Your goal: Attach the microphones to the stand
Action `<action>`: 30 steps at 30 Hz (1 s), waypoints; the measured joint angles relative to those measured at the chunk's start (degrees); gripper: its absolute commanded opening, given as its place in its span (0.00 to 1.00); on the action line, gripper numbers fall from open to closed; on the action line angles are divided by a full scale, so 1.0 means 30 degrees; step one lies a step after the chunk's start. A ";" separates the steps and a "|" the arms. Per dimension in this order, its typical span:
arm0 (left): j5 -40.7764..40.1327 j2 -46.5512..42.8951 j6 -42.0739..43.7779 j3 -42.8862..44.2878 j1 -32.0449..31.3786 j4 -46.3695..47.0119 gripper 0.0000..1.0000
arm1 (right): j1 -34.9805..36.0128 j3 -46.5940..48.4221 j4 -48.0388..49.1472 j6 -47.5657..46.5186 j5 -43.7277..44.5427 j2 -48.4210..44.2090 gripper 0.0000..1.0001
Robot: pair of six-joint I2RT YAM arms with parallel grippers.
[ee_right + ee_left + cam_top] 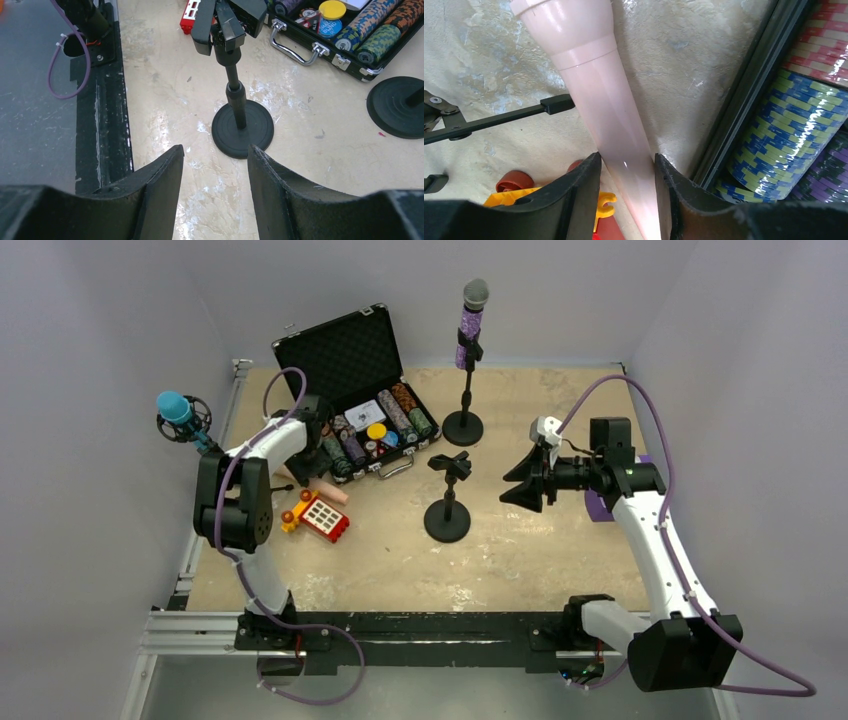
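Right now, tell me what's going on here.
The left gripper straddles the peach-pink microphone at its handle, lying beside the chip case. The right gripper hangs open and empty, facing the short stand, whose clip is empty. The purple microphone already sits in the tall stand, and the blue microphone is mounted at far left.

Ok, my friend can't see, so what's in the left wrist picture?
A peach-pink microphone lies on the tan table, its handle between the left gripper's black fingers. Striped poker chips in a black case sit to the right; a thin black bar and a red-and-yellow toy to the left.
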 measured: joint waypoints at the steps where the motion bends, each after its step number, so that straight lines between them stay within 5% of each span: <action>1: 0.0080 0.0189 -0.0102 0.0189 0.0022 -0.0153 0.46 | -0.0015 0.0000 -0.0058 -0.0044 -0.0044 0.0007 0.54; 12: 0.0743 0.0306 -0.0277 0.0430 0.0124 -0.0568 0.53 | -0.0284 0.0000 -0.0379 -0.0233 -0.0503 0.0015 0.54; 18: 0.1362 0.0299 0.0809 0.0423 0.0117 -0.0532 0.32 | -0.0437 0.0000 -0.0437 -0.0233 -0.0867 0.0007 0.54; 30: 0.2557 -0.1071 0.3002 -0.1268 -0.0882 0.0386 0.32 | -0.0663 0.0000 -0.0590 -0.0240 -0.1304 0.0000 0.54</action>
